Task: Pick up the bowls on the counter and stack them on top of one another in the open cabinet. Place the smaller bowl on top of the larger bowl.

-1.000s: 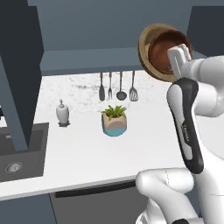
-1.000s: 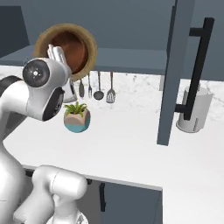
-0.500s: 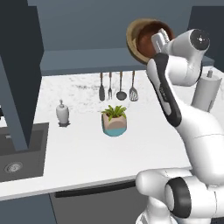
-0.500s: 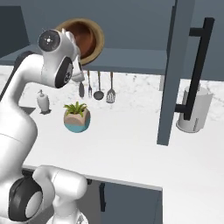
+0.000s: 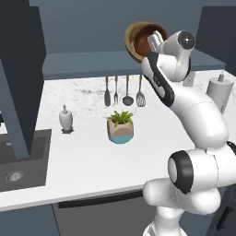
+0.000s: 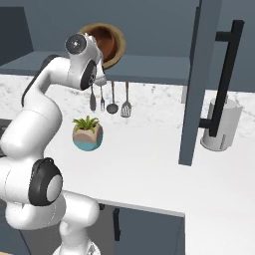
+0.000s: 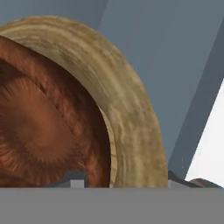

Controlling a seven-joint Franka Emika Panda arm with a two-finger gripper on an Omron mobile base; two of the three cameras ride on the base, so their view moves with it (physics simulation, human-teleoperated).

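Swinging further back toward the cabinet (image 5: 115, 60), the gripper (image 5: 154, 44) carries the larger bowl (image 5: 131, 39) tipped on edge above the shelf, at twelve o'clock from the plant pot (image 5: 120, 129). The smaller bowl (image 7: 39, 131) sits nested inside. The fingers pinch the rim.

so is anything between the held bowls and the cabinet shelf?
Nothing visible. The pincer holds the wide tan wooden bowl tipped on edge, the small dark reddish-brown bowl nested inside, above the slate-blue cabinet shelf, which looks bare beneath it.
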